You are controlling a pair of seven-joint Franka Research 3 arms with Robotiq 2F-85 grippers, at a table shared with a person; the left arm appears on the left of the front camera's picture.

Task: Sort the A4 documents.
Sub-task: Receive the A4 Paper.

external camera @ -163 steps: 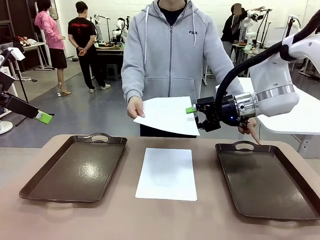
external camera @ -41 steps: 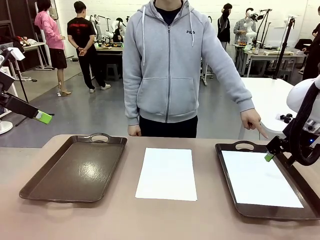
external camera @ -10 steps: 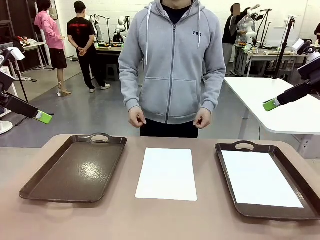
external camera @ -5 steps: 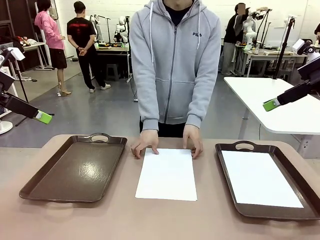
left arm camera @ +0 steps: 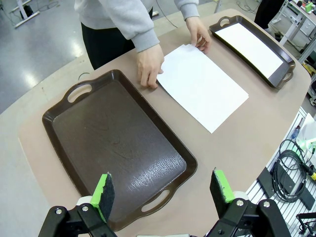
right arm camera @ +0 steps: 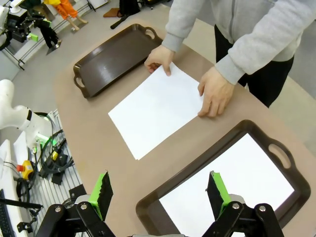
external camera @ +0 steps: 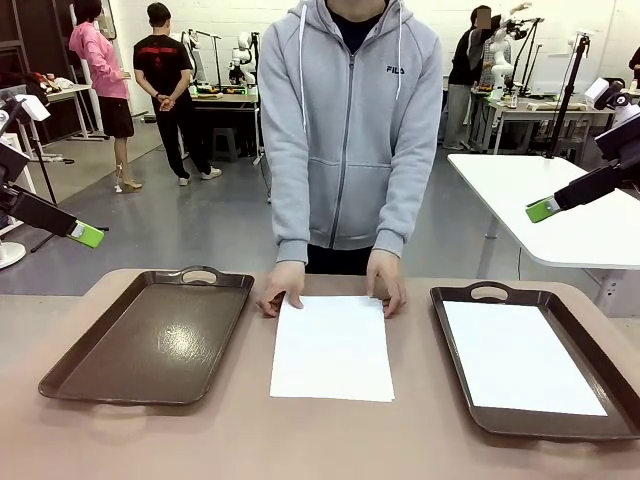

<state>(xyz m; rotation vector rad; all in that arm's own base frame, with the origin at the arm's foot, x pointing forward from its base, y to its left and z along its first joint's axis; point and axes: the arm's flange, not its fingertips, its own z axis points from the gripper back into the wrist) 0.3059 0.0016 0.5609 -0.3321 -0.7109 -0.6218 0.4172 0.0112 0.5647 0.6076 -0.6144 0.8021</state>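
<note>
A stack of white A4 documents [external camera: 332, 347] [left arm camera: 202, 85] [right arm camera: 155, 108] lies on the tan table between the two trays. The person's hands [external camera: 283, 287] [external camera: 386, 283] rest on its far corners. Another A4 document [external camera: 520, 357] [left arm camera: 251, 48] [right arm camera: 232, 185] lies flat in the right brown tray [external camera: 487, 293] [right arm camera: 163, 195]. The left brown tray [external camera: 150, 340] [left arm camera: 116, 143] [right arm camera: 116, 57] holds nothing. My left gripper [left arm camera: 163, 190] is open, raised high over the table's left side. My right gripper [right arm camera: 159, 191] is open, raised high to the right. One green pad [external camera: 87, 235] [external camera: 541, 209] of each shows at the front view's edges.
A person in a grey hoodie [external camera: 348, 120] stands at the table's far edge, leaning over the middle stack. A white table [external camera: 540, 205] stands behind on the right. Cables [left arm camera: 291, 168] [right arm camera: 47, 148] lie on the floor beside the table.
The person's hands came down from waist height onto the far corners of the middle stack, which has shifted slightly. The left gripper stayed still, the right one moved up and to the right, and both are open.
</note>
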